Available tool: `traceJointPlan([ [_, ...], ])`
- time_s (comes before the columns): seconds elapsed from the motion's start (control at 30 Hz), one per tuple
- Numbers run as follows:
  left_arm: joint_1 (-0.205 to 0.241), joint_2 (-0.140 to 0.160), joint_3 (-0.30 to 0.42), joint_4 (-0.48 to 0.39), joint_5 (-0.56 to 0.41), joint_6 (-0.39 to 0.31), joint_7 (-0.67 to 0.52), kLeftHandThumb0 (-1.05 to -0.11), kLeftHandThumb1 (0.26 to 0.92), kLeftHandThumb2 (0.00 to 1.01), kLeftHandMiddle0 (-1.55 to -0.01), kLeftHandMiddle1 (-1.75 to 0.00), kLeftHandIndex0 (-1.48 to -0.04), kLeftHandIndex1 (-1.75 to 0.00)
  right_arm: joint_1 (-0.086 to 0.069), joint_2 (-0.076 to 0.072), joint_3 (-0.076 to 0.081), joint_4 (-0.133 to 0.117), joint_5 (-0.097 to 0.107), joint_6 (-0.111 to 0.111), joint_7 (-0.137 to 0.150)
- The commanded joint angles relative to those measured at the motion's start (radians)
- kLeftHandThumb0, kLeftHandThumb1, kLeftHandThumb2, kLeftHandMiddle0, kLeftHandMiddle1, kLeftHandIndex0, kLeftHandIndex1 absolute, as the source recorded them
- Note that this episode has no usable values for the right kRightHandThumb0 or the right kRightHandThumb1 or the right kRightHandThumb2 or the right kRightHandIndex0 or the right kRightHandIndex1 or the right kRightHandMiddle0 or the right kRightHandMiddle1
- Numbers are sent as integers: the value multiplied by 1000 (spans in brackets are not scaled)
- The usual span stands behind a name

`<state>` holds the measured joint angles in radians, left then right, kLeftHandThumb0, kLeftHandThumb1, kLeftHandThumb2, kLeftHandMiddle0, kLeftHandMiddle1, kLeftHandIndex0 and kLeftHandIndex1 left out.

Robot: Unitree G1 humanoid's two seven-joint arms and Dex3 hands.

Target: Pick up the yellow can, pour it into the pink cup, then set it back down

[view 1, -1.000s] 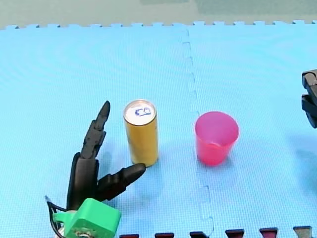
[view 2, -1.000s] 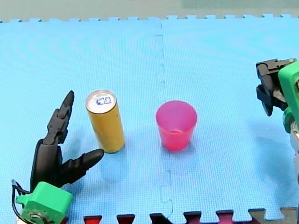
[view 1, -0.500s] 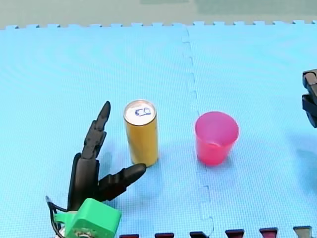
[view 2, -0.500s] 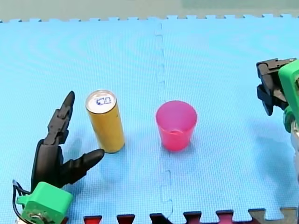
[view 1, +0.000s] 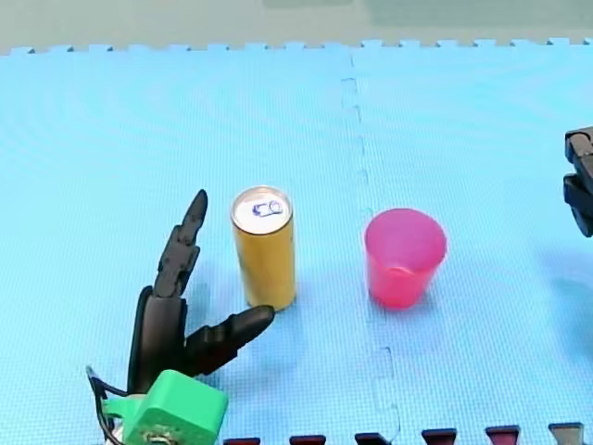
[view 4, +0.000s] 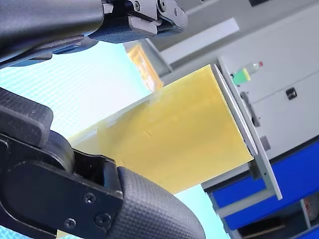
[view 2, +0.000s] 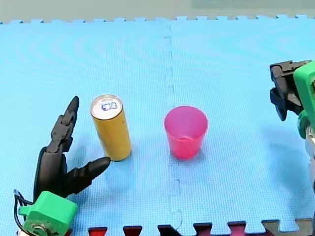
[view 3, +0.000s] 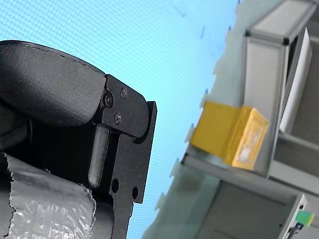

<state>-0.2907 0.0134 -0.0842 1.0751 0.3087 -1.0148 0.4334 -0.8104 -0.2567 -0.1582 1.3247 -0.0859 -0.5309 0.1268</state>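
My left hand (view 1: pixel 171 315) is open beside the can (view 1: pixel 265 250) on the blue foam mat (view 1: pixel 445 120); right hand (view 2: pixel 284 96) at the mat's right, grip I can't tell.

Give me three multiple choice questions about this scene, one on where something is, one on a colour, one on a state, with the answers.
1. Where does the can stand?
A. between the left hand and the cup
B. inside the cup
C. behind the cup
2. What colour is the mat?
A. red
B. blue
C. green
3. The can is
A. lying down
B. tilted over the cup
C. upright

Answers: 1 A, the open left hand is on one side and the cup on the other. 2 B, blue foam lies under everything. 3 C, its top faces up. The right hand is at the mat's right edge.
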Motion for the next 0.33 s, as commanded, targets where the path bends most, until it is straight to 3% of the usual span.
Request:
traceJointPlan([
  [0.0, -5, 4, 3, 3, 2, 0, 6, -1048, 857, 3, -210, -8, -200, -4, -6, -3, -3, -3, 6, 6, 4],
  [0.3, -16, 9, -2, 13, 15, 3, 25, -1048, 864, 5, -209, -5, -202, -4, -10, 1, -7, -5, 10, 17, 6],
])
